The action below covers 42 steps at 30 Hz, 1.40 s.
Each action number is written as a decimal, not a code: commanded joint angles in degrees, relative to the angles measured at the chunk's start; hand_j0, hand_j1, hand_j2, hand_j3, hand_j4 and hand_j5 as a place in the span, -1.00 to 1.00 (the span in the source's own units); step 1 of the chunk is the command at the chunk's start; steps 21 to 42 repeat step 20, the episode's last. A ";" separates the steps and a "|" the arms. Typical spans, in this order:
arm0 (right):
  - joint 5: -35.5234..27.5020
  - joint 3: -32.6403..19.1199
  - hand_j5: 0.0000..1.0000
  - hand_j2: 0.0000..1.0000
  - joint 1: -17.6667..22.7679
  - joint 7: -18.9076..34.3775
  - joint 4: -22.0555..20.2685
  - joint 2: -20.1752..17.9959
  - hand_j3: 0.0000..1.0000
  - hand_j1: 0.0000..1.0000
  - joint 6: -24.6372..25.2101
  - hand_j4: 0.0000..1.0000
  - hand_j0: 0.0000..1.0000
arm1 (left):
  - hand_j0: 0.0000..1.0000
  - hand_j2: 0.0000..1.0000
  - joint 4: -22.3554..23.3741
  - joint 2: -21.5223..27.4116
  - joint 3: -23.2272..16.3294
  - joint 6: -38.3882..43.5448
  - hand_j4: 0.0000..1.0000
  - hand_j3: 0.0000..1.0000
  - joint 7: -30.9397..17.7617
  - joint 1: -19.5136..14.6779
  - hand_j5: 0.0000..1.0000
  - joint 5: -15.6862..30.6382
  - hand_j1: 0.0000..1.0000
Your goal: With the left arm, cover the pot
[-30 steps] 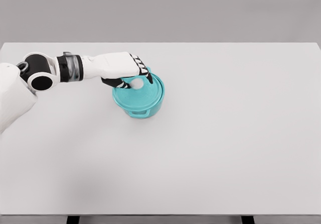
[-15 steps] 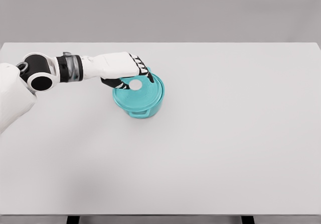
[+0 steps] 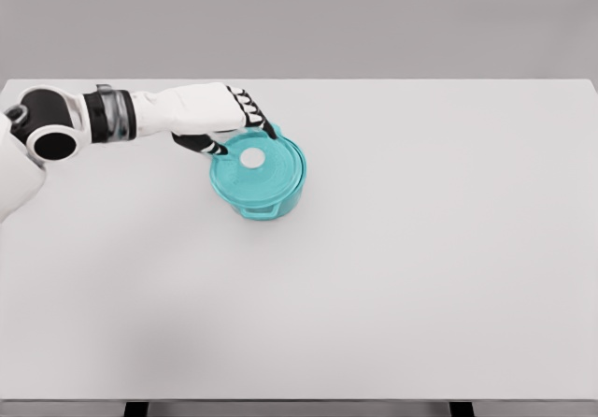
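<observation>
I see the teal pot [image 3: 260, 185] standing toward the far left part of the table [image 3: 420, 277], well in from every edge, with the lid [image 3: 257, 166] lying on top of it and its white knob [image 3: 252, 158] uncovered. My left hand [image 3: 213, 118] sits at the pot's far-left rim, fingers [image 3: 252, 116] loosely spread and gripping nothing; whether the fingertips touch the lid's edge I cannot tell. The right arm is out of view. I judge the cover essentially placed. The risk from here is in pulling away: a fingertip dragging across the rim could shove the lid off-centre or nudge the pot. The lid may also be seated slightly askew, which I cannot confirm from this angle.
</observation>
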 commanded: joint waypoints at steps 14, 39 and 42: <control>0.01 0.01 1.00 1.00 0.00 0.01 0.02 0.01 1.00 1.00 0.00 1.00 1.00 | 1.00 1.00 -10.30 19.61 30.07 0.14 1.00 1.00 -0.76 23.73 1.00 5.13 1.00; 0.01 0.01 1.00 1.00 0.00 0.01 0.02 0.01 1.00 1.00 0.00 1.00 1.00 | 1.00 1.00 -10.30 18.38 29.90 0.14 1.00 1.00 -0.76 25.40 1.00 4.69 1.00; 0.01 0.01 1.00 1.00 0.00 0.01 0.02 0.01 1.00 1.00 0.00 1.00 1.00 | 1.00 1.00 -10.30 18.38 29.90 0.14 1.00 1.00 -0.76 25.40 1.00 4.69 1.00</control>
